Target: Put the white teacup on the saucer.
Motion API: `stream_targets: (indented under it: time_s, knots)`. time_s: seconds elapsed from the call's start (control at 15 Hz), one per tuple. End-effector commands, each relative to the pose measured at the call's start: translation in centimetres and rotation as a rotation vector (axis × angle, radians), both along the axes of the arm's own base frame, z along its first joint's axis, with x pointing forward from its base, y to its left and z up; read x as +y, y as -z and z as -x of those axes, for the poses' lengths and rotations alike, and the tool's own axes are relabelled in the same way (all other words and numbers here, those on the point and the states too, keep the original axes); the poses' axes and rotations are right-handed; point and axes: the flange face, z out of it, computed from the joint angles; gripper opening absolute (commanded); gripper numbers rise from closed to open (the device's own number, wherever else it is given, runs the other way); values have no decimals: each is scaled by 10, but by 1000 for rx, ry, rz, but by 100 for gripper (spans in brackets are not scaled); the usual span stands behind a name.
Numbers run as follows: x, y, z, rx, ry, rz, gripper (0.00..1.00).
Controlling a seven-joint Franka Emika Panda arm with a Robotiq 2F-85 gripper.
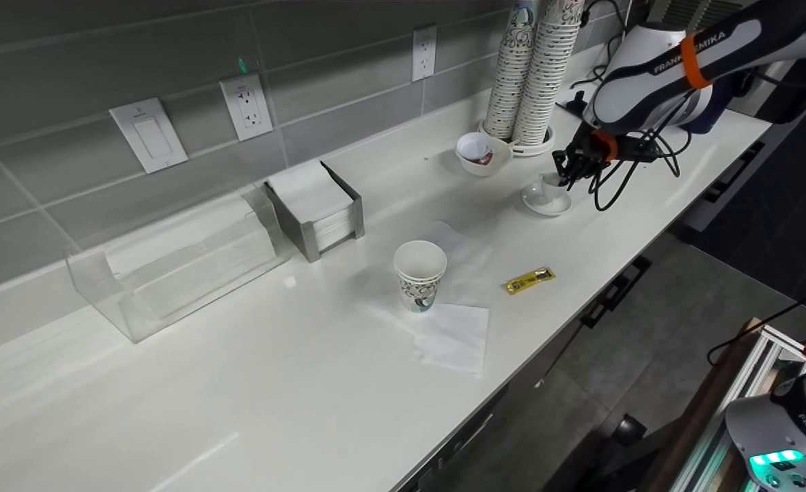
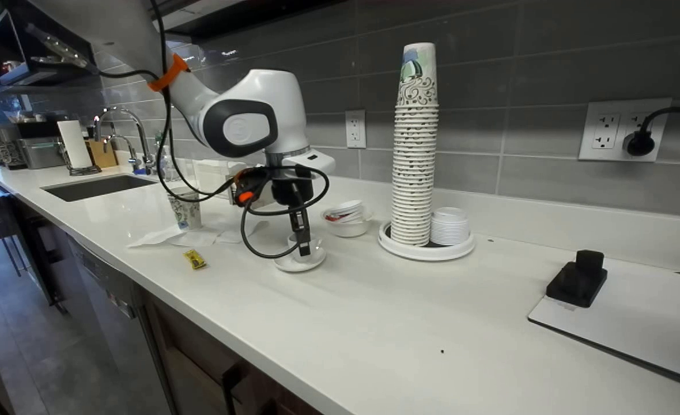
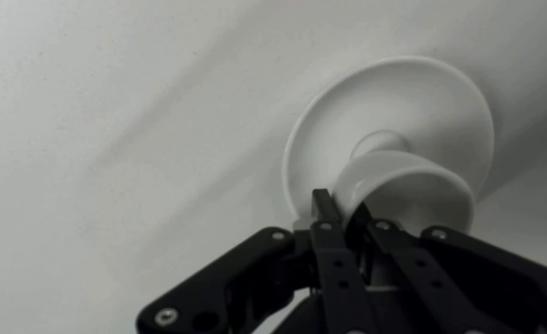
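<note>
In the wrist view the teacup (image 3: 408, 190) is leaning over the 5 o'clock side of the saucer (image 3: 403, 95); touching or apart, I cannot tell. The gripper (image 3: 342, 204), jaws almost together, is pinching the teacup's wall around 8 o'clock. In an exterior view, a bowl (image 1: 483, 167) is standing at the saucer's 10 o'clock, a packet (image 1: 530, 280) lying past 6, a paper cup (image 1: 419, 290) standing at 8.

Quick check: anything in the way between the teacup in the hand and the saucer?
Nothing visible is in the way. In the wrist view the hand grips the white teacup by its wall, over the saucer. The spot beneath the cup is hidden, so whether they touch I cannot tell.
</note>
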Motion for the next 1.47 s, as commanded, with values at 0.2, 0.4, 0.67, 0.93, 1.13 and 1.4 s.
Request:
stream_targets:
  time_s: [0.2,0.4,0.67,0.93,1.13,1.4]
  knots:
    - [12,2,2,12,-44,-16,2]
    - [13,5,3,17,-44,-18,2]
    - [17,7,2,15,-46,-17,2]
    - [21,7,-1,7,-53,-14,2]
    - [23,8,-4,5,-55,-8,2]
    - [22,10,-4,4,-44,-5,2]
